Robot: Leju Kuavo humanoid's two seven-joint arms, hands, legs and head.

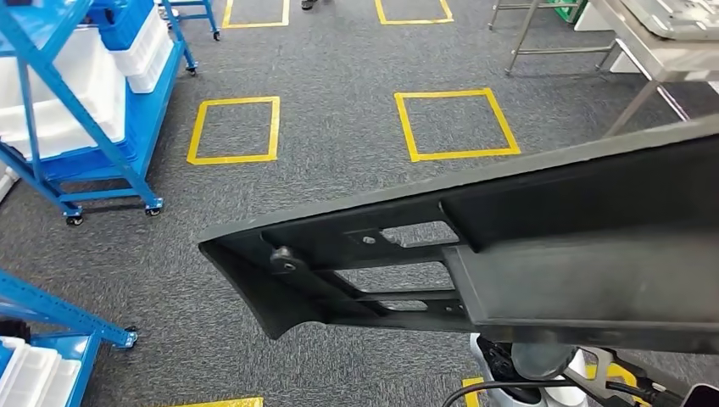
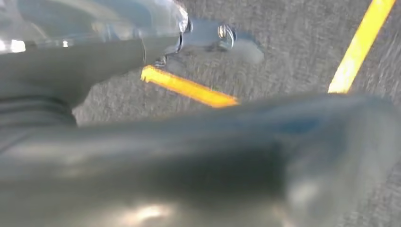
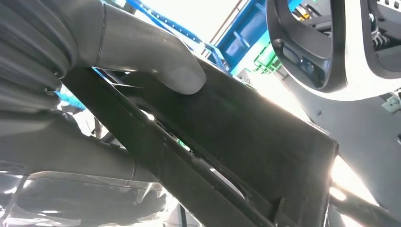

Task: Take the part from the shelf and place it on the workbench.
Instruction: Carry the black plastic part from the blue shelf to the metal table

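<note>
- Upper left of the head view: the blue shelf with its white bins stands on the carpet, apart from what I carry. So I judge the first half done: the part is off the shelf.
- Centre and right of the head view: the part, a long dark moulded panel with slots and a small knob near its left end, hangs in the air above the grey floor and the yellow taped squares. It touches neither shelf nor table.
- Upper right of the head view: a metal table stands well apart from the part. If that is the workbench, carrying the part over and setting it down are still to do.
- My left robot hand, in the left wrist view, is a blur beside a dark blurred surface; I cannot tell whether it is gripping.
- My right robot hand, in the right wrist view, grips the part: the thumb presses on the panel's face and the fingers wrap round from behind.
</note>
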